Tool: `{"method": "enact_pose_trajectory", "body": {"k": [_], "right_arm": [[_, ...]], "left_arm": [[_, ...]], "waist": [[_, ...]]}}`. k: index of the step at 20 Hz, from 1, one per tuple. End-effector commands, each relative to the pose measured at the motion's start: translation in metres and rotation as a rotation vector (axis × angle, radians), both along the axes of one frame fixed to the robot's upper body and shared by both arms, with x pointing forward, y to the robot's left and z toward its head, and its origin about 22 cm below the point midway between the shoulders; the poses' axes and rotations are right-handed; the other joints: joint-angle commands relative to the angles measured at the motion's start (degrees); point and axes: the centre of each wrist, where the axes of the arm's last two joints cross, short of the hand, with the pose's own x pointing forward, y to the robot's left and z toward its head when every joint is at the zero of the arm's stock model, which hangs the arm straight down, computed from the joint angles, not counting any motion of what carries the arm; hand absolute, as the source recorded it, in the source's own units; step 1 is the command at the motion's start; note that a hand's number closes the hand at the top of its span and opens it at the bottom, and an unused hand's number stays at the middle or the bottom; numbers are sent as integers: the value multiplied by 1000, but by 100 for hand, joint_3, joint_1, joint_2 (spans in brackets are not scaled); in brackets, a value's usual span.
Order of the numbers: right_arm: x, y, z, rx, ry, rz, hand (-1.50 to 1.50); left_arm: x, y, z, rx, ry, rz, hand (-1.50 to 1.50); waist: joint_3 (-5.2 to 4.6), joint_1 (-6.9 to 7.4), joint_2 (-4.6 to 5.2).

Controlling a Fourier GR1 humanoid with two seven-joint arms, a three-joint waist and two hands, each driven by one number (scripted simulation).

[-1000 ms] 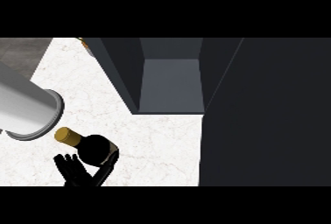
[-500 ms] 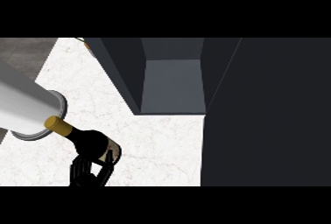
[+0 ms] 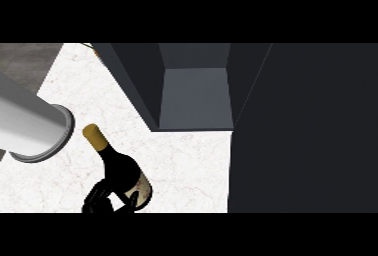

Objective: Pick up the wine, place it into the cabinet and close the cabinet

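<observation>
The wine bottle (image 3: 118, 167) is at the lower left of the head view, over the white worktop (image 3: 192, 170), and it is well apart from the cabinet (image 3: 196, 100). It leans, and its gold cap (image 3: 93, 133) points up and to the left, just beside the end of a grey cylindrical object (image 3: 29, 130). A black hand (image 3: 103, 202) has its fingers curled round the lower body of the bottle. It grasps there, I think, because the wide part gives more to hold than the thin neck. The arm of this hand is cut by the lower edge, so I take it for the left hand, but I am not fully sure. The right hand does not show.

The cabinet stands open, with its grey inner floor visible and the dark door (image 3: 303, 130) swung to the right, so the way in is free. The bottle is in the grasp, but the placing and the closing are not yet done. The lean may need correcting before the bottle goes inside.
</observation>
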Motion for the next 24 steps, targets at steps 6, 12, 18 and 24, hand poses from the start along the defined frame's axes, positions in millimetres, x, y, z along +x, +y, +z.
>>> {"method": "enact_pose_trajectory", "body": {"k": [6,12,18,24], "right_arm": [[-9,0,5,10,5,-4,-150],[-10,-6,-14,4,3,-15,-150],[10,-11,-10,9,9,-32,-150],[-1,-7,-4,-7,19,-29,-150]], "left_arm": [[-23,75,-2,-21,-30,-512,150],[-16,60,-1,-54,-138,-551,150],[-4,36,47,-62,-191,-605,150],[0,17,85,-66,-229,-626,150]], "waist": [[-101,11,39],[-95,31,36],[-89,81,33],[-91,69,32]]}}
